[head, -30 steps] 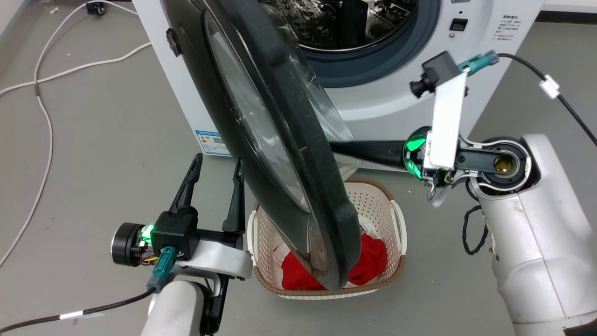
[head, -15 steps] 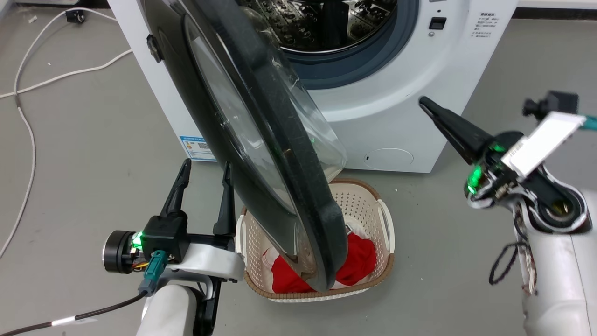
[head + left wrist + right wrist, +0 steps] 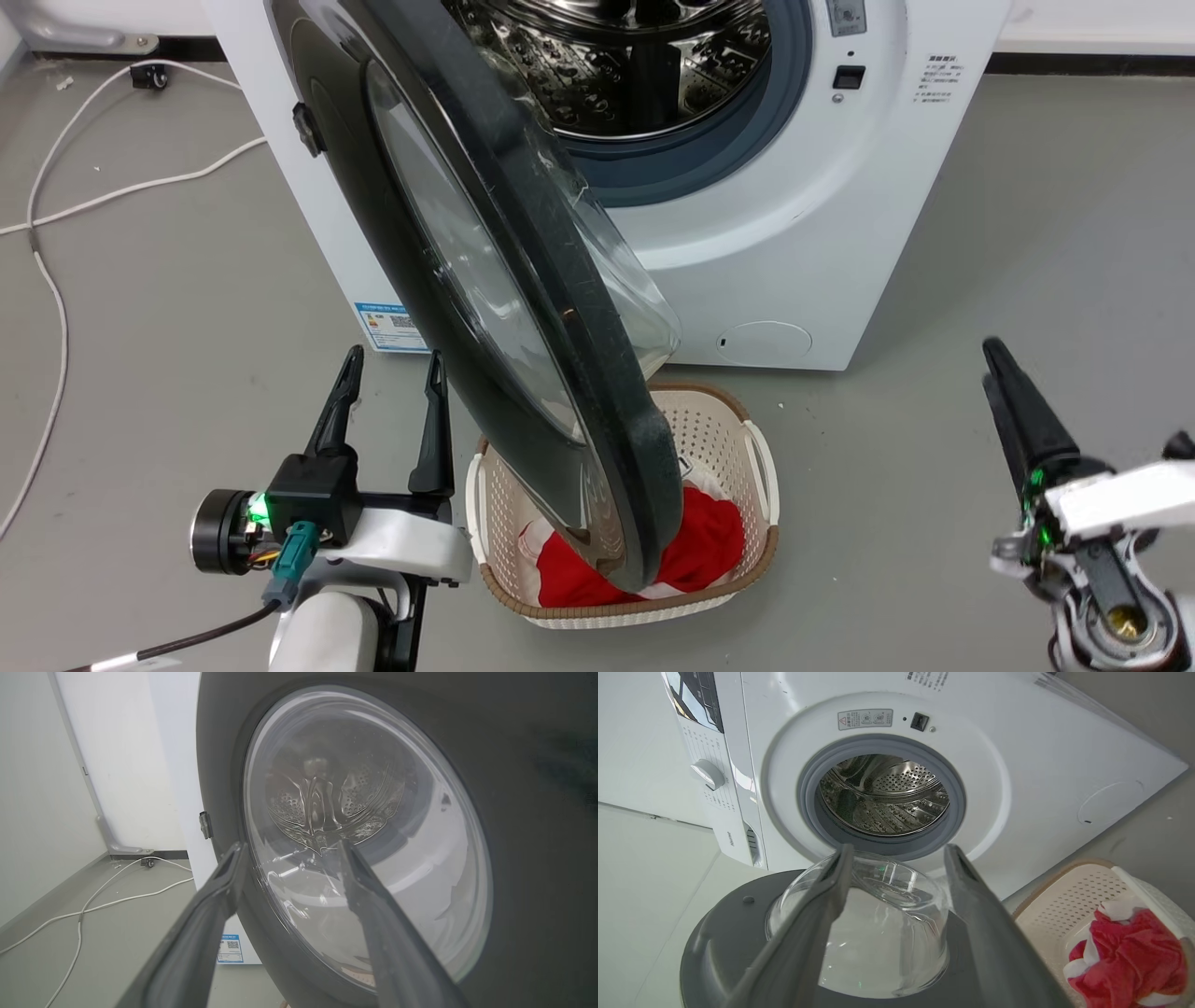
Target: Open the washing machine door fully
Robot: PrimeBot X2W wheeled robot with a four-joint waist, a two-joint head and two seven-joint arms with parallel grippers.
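Note:
The white washing machine [image 3: 794,233] stands at the top of the head view with its steel drum [image 3: 635,65] exposed. The washing machine door [image 3: 607,392] is black and glossy, swung out about edge-on to me, its glass bowl facing the machine. My left gripper [image 3: 393,357] is open just left of the door's outer face, close to it, nothing between its fingers. The left wrist view has the left gripper [image 3: 290,845] before the door [image 3: 537,812]. My right gripper [image 3: 991,350] is at the lower right, far from the door. The right gripper [image 3: 900,849] is open, facing the door's glass bowl [image 3: 873,933].
A cream basket [image 3: 766,467] with red cloth [image 3: 700,551] sits on the floor under the door's lower edge. White cables [image 3: 56,280] run over the grey floor on the left. A blue sticker [image 3: 387,327] and round cap [image 3: 766,341] sit low on the machine.
My right gripper has pulled away from the door's inner side and dropped to the lower right. The head camera has shifted. The door's angle and the left gripper look unchanged.

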